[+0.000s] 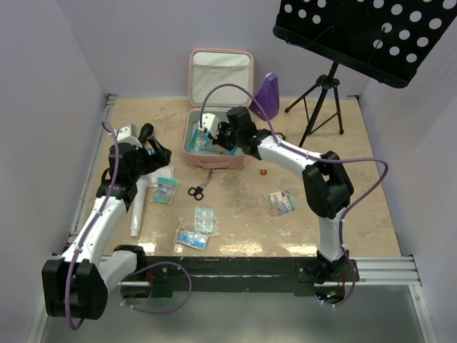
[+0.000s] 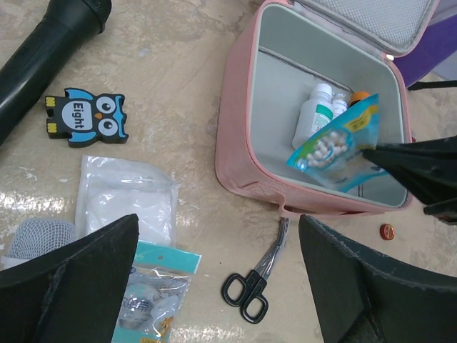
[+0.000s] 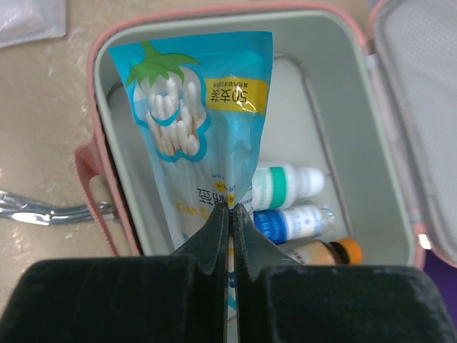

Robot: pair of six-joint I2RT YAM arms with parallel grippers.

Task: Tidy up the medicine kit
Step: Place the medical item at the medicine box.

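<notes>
The pink medicine kit (image 1: 216,158) stands open at the back of the table, its lid (image 1: 220,75) upright. My right gripper (image 3: 230,207) is shut on the lower edge of a blue cotton-swab packet (image 3: 193,107), which hangs inside the kit (image 3: 100,86) over three small bottles (image 3: 285,186). From above, this gripper (image 1: 214,134) sits over the kit's opening. My left gripper (image 2: 218,236) is open and holds nothing. It hovers left of the kit (image 2: 239,143), near a gauze packet. From above, the left gripper (image 1: 158,151) is over the table's left side.
Loose sealed packets (image 1: 166,189) (image 1: 204,219) (image 1: 193,238) (image 1: 282,202) and a white tube (image 1: 137,211) lie on the tabletop. An owl figure (image 2: 86,118) and a gauze packet (image 2: 128,204) lie left of the kit. A purple object (image 1: 268,96) and a music-stand tripod (image 1: 325,93) stand at the back right.
</notes>
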